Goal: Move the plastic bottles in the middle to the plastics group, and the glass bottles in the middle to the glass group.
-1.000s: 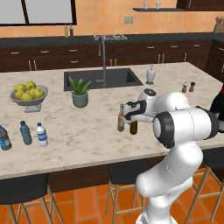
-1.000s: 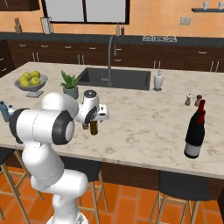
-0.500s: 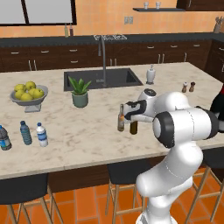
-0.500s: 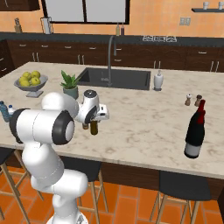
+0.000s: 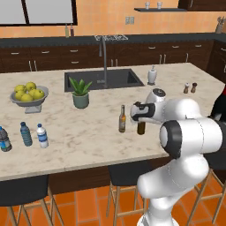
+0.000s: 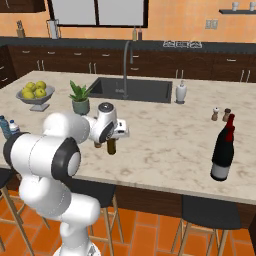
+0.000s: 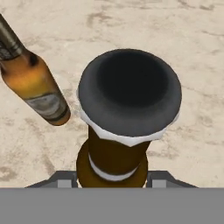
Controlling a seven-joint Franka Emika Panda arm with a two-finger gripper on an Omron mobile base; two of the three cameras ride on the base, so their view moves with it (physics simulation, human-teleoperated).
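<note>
Two slim bottles in the middle of the table (image 5: 88, 141), and I've got the gripper (image 5: 140, 112) clamped around the neck of the dark bottle (image 5: 141, 127). From the hand view I'm looking straight down on its black cap (image 7: 129, 89), with the brown neck and shoulder below it between the fingers. Its base looks to be at or just off the marble, I can't tell which. From the right base view the dark bottle (image 6: 112, 146) hangs under the gripper (image 6: 113, 131).

The amber bottle (image 5: 122, 119) stands upright just beside it on the arm's left, not touching; in the hand view it's the amber bottle (image 7: 33, 83) with the pale label, top left.

Further out, at the left end of the table: the small whitish plastic bottle (image 5: 42, 136) with white cap stands next to the blue-tinted bottle (image 5: 26, 133) and the clear one with dark label (image 5: 4, 139), all upright, close together. The big black bottle with red top (image 6: 222, 153) stands well apart at the right end, near the front edge. Shakers (image 5: 190, 87) behind it, potted plant (image 5: 80, 93) and fruit bowl (image 5: 28, 94) near the sink (image 5: 103, 79)
</note>
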